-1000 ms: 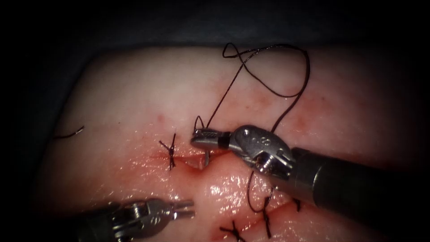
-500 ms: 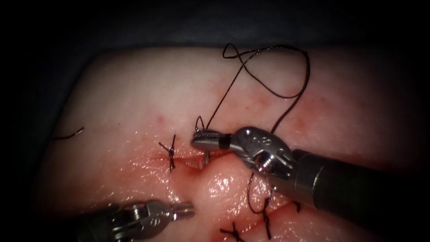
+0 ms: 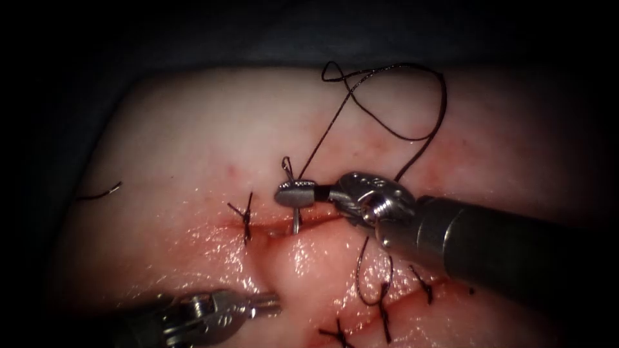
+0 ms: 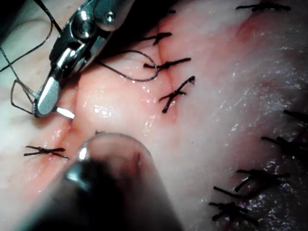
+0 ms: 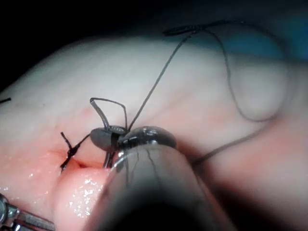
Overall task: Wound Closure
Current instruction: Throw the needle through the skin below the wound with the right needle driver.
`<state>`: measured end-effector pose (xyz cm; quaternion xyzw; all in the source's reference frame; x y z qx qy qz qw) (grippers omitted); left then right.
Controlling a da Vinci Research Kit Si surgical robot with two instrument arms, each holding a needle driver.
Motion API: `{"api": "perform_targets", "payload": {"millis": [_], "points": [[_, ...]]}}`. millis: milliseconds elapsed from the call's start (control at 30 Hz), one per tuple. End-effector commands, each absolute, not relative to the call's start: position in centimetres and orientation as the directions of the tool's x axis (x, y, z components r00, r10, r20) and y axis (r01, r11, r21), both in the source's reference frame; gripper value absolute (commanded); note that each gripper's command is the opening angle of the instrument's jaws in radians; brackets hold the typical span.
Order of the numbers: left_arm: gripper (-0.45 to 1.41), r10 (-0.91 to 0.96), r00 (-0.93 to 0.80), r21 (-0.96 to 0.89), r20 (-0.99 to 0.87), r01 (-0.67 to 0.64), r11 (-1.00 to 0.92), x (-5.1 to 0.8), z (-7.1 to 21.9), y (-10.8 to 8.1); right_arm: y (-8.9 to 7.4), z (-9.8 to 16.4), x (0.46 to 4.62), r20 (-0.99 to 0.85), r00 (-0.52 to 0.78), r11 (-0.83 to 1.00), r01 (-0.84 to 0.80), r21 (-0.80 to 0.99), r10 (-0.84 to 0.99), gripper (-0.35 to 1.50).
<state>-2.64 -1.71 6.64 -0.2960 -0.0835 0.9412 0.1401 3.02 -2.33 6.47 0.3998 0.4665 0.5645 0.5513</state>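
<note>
At the cut's middle, just right of the nearest knot [image 3: 245,219], the right tool [image 3: 295,193] pinches the needle [image 3: 296,219] near its thread end, jaws pressed together. Compared with a second ago, the wrist has rolled and the tool sits slightly higher; the needle shaft, then a short stub at the cut's lip, now shows as a longer upright length running from the jaws down into the cut [image 3: 277,227]. Its point is hidden in the tissue [image 3: 193,142]; which lip it enters cannot be told. More needle visible suggests a re-angling of the bite, not its completion. Thread [image 3: 387,129] trails from the needle's rear in a loose loop toward the tissue's far edge, its lie unchanged. Toward the tissue's near edge, the left tool [image 3: 269,303] holds nothing and has barely moved; its jaws appear closed. Finished stitches [image 3: 383,303] lie on the near-right cut, and a cut thread end [image 3: 100,192] rests by the left edge.
</note>
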Motion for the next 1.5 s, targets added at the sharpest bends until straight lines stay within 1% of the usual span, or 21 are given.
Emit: {"api": "perform_targets", "payload": {"millis": [33, 267, 467, 900, 1200, 1300, 1400, 1433, 1467, 1500], "points": [[-0.18, 0.312, -0.785, -0.238, -0.536, -0.215, -0.947, -2.71, 6.68, -1.66, -2.29, 6.49, 3.13, -0.040, -0.079, 0.020, -0.247, 0.969, 0.996, -0.35], [-0.18, 0.313, -0.785, -0.238, -0.535, -0.215, -0.947, -2.71, 6.70, -1.66, -2.35, 6.42, 3.15, 0.053, -0.110, -0.079, -0.247, 0.966, 0.992, -0.35], [-0.18, 0.315, -0.784, -0.239, -0.535, -0.216, -0.947, -2.72, 6.76, -1.63, -2.42, 6.19, 3.25, 0.121, -0.117, -0.143, -0.198, 0.970, 0.986, -0.35], [-0.18, 0.317, -0.784, -0.243, -0.534, -0.217, -0.946, -2.71, 6.78, -1.59, -2.54, 5.93, 3.37, 0.190, -0.127, -0.210, -0.169, 0.963, 0.974, -0.35], [-0.20, 0.319, -0.784, -0.247, -0.533, -0.217, -0.944, -2.70, 6.77, -1.56, -2.84, 5.91, 3.47, 0.229, -0.092, -0.242, -0.182, 0.953, 0.969, -0.35], [-0.20, 0.319, -0.784, -0.247, -0.533, -0.217, -0.944, -2.69, 6.77, -1.55, -2.87, 5.90, 3.46, 0.229, -0.080, -0.240, -0.196, 0.951, 0.970, -0.35], [-0.20, 0.319, -0.784, -0.247, -0.533, -0.216, -0.944, -2.68, 6.76, -1.55, -2.81, 5.90, 3.42, 0.232, -0.093, -0.245, -0.176, 0.953, 0.968, -0.35], [-0.23, 0.319, -0.784, -0.248, -0.533, -0.216, -0.944, -2.67, 6.75, -1.55, -2.69, 5.91, 3.35, 0.209, -0.131, -0.227, -0.136, 0.964, 0.969, -0.08], [-0.26, 0.307, -0.786, -0.242, -0.537, -0.205, -0.948, -2.65, 6.74, -1.55, -2.63, 5.92, 3.32, 0.190, -0.154, -0.209, -0.117, 0.971, 0.970, 0.26], [-0.26, 0.307, -0.786, -0.242, -0.537, -0.205, -0.948, -2.65, 6.74, -1.55, -2.63, 5.92, 3.32, 0.190, -0.154, -0.209, -0.117, 0.971, 0.970, 0.26]]}}
